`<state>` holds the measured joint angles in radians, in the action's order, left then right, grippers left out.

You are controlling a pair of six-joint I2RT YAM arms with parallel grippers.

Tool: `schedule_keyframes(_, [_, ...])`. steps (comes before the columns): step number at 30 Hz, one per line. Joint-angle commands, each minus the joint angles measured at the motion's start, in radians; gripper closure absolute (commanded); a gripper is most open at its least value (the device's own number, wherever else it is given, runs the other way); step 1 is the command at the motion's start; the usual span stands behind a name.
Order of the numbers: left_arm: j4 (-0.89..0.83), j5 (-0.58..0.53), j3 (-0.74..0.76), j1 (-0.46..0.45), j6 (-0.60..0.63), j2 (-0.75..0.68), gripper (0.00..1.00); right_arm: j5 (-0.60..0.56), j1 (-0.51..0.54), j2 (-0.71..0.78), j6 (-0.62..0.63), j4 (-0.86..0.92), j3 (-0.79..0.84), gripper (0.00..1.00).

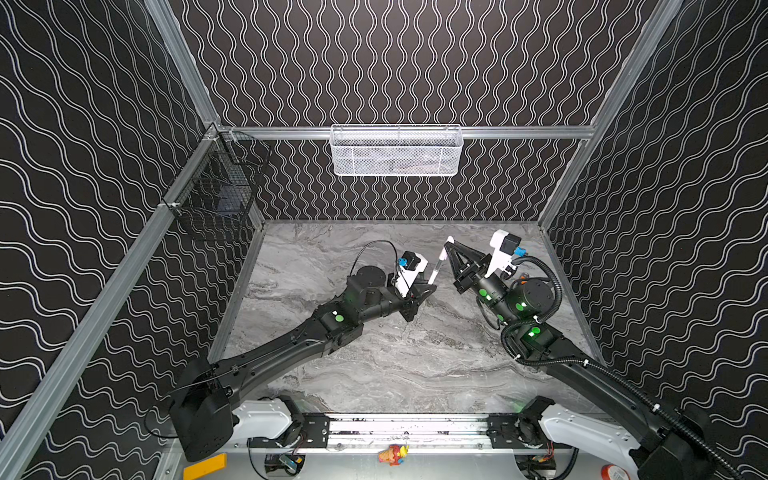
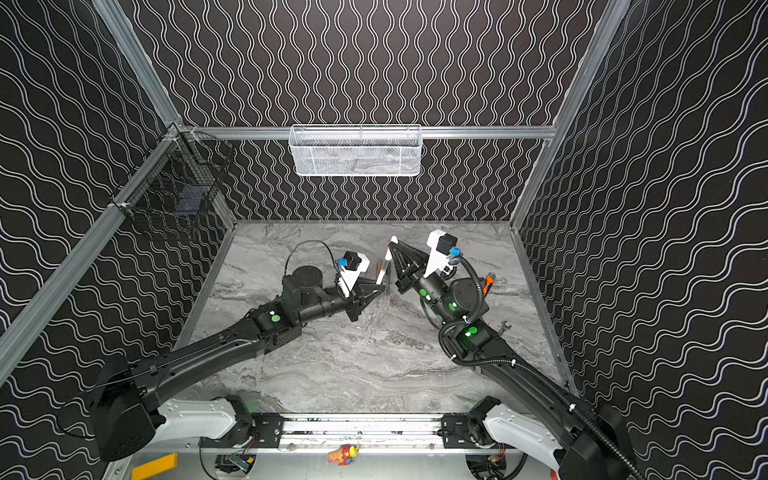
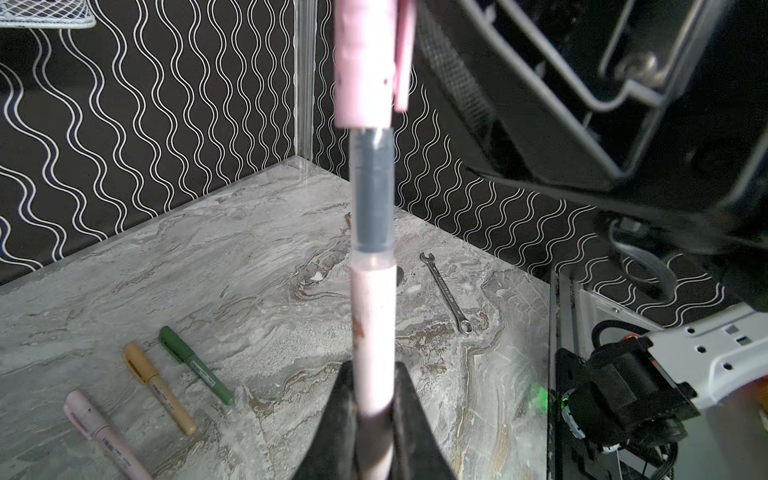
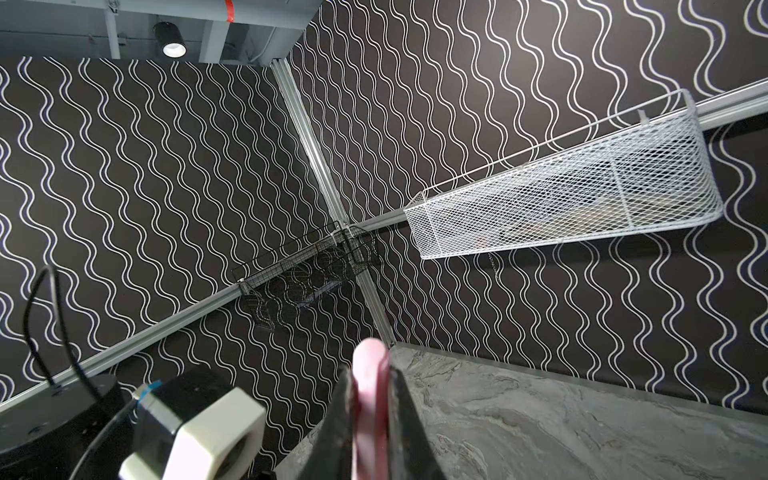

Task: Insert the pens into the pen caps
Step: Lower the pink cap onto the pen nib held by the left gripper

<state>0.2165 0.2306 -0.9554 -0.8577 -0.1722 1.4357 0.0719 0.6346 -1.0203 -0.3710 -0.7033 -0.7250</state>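
My left gripper [image 3: 372,376] is shut on the barrel of a pale pink pen [image 3: 372,324]. The pen's grey front section [image 3: 372,195] runs up into the mouth of a pale pink pen cap [image 3: 363,62], and a grey length still shows between cap and barrel. My right gripper [image 4: 370,384] is shut on that pen cap [image 4: 368,365]. In both top views the two grippers [image 1: 430,286] [image 1: 448,244] meet above the table's far middle, with the pen [image 1: 434,269] between them. A green pen [image 3: 195,368], a gold pen [image 3: 160,388] and another pink pen [image 3: 104,432] lie on the table with caps on.
A grey spanner [image 3: 444,293] lies on the marble table [image 1: 395,365] near the right arm, beside an orange-handled tool [image 2: 488,283]. A white mesh basket [image 1: 397,151] hangs on the back wall. A black wire basket [image 1: 216,191] hangs in the left corner.
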Motion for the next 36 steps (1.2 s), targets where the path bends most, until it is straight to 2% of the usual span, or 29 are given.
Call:
schedule_keyframes(1, [0.042, -0.002, -0.007, 0.0, 0.025, 0.001, 1.0, 0.027, 0.002, 0.002, -0.029, 0.002, -0.002, 0.92])
schedule_keyframes(18, [0.058, -0.007, 0.004, 0.0, 0.02, -0.01, 1.0, 0.024, 0.003, 0.02, -0.032, 0.046, 0.009, 0.91])
schedule_keyframes(29, [0.058, -0.005, 0.004, -0.001, 0.02, -0.009, 1.0, 0.051, 0.002, -0.006, -0.063, -0.003, 0.019, 0.91])
schedule_keyframes(36, [0.051, -0.027, 0.002, 0.0, 0.017, -0.011, 1.0, 0.088, 0.01, 0.018, -0.045, 0.044, 0.059, 0.85])
